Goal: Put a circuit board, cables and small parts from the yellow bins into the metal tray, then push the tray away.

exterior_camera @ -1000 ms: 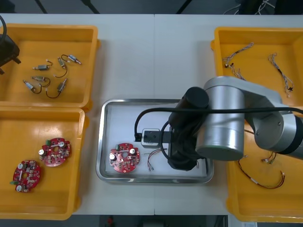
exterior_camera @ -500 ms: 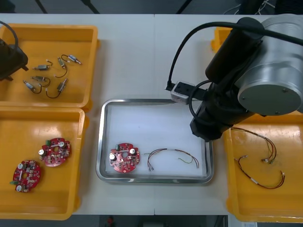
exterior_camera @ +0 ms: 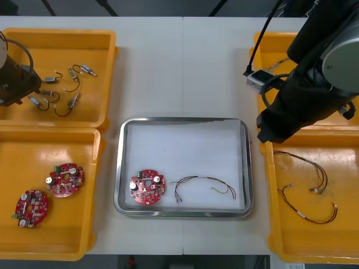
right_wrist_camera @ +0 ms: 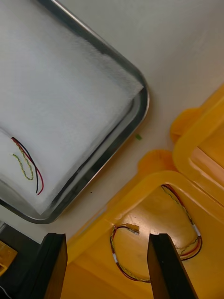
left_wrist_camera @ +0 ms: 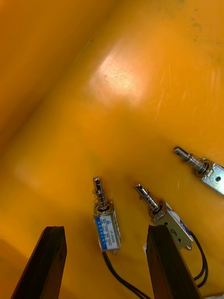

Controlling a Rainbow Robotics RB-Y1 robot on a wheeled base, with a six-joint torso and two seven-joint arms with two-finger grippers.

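Observation:
The metal tray (exterior_camera: 182, 120), white inside, holds a round red circuit board (exterior_camera: 147, 187) and a red and yellow cable (exterior_camera: 205, 186). My right gripper (right_wrist_camera: 109, 268) hangs open and empty above the near right yellow bin's (right_wrist_camera: 140, 219) corner, just off the tray's rim (right_wrist_camera: 140, 100), with more red and yellow cables (right_wrist_camera: 184, 219) below it. My left gripper (left_wrist_camera: 111, 264) is open low over the far left bin (exterior_camera: 33, 42). One small metal part (left_wrist_camera: 105, 219) lies between its fingers, apart from them, and another (left_wrist_camera: 163, 212) lies by one fingertip.
Two more circuit boards (exterior_camera: 65, 179) lie in the near left bin (exterior_camera: 84, 235). The far right bin (exterior_camera: 269, 45) holds thin twisted cables (exterior_camera: 283, 67). My right arm (exterior_camera: 314, 73) spans both right bins. Bare table stretches beyond the tray's far edge.
My right arm lifted out of the tray and swung right, leaving the red and yellow cable inside. My left arm moved lower over the small metal parts.

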